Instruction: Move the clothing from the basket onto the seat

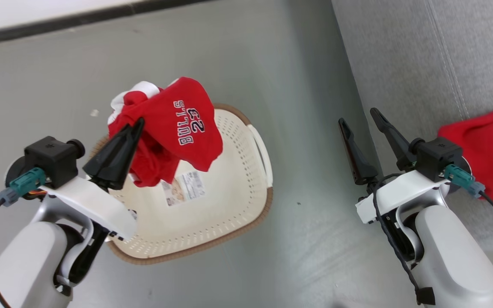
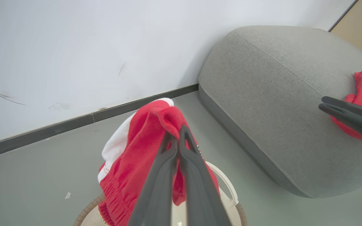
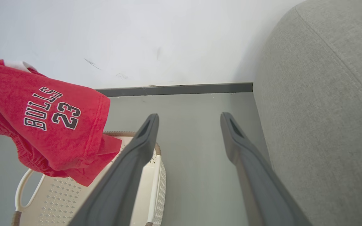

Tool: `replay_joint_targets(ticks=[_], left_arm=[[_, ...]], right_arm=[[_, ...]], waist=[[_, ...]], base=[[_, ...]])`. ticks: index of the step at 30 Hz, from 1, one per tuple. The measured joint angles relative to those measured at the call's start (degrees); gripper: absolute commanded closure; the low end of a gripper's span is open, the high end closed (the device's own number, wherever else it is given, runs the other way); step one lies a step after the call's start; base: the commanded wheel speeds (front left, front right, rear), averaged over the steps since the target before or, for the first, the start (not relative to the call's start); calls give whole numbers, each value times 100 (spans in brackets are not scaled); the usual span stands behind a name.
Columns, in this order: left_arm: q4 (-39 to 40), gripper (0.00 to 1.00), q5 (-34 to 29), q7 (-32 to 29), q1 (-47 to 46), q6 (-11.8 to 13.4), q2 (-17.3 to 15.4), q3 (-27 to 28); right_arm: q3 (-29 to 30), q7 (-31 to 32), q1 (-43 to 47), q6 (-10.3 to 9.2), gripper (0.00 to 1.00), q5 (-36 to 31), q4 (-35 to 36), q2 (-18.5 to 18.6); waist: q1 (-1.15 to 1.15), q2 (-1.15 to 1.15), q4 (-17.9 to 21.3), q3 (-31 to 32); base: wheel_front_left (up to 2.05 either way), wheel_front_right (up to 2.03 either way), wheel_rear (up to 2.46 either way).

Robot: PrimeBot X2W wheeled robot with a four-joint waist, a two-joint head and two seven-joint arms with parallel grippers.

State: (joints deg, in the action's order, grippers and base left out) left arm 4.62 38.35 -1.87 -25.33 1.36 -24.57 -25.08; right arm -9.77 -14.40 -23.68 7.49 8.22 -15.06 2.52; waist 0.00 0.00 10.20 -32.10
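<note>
The seat (image 1: 400, 64) already carries one red garment (image 1: 486, 149). The basket (image 1: 268, 201) on the floor beside it looks emptied. Its last piece, the jersey (image 1: 178, 124), hangs above the rim, pinched in the left gripper (image 1: 138, 123). The right gripper (image 1: 358, 116) stands spread, holding nothing, near the seat's edge.

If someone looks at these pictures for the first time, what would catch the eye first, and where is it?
The red BULLS 23 garment stands out first: it hangs above the cream basket on the floor, pinched in the shut left hand. Next comes the second red garment, lying on the grey sofa at the right, close to the open, empty right hand.
</note>
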Motion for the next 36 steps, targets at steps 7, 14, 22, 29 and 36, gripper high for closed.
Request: replay_joint_targets(ticks=[7,14,22,29,36], left_arm=[[-90,100,121,44,2,0,236,-67],[-207,100,191,42,1,26,506,-171],[-353,100,197,-69,-7,79,748,-400],[-559,100,194,-200,-44,158,1009,-630],[-738,100,186,-269,-103,213,1200,-806]], right_arm=[[-104,1,1,0,0,-129,-77,15],[-645,1,10,0,0,-187,-185,46],[-1316,1,29,0,0,-60,-219,76],[-1770,1,98,0,0,79,-338,88],[-2197,1,118,0,0,308,-378,90]], waist=[[0,0,-336,499],[0,0,-664,993],[0,0,-1030,1519],[0,0,-1324,1933],[0,0,-1582,2303]], base=[[0,0,0],[0,0,0],[0,0,0],[0,0,0],[0,0,0]])
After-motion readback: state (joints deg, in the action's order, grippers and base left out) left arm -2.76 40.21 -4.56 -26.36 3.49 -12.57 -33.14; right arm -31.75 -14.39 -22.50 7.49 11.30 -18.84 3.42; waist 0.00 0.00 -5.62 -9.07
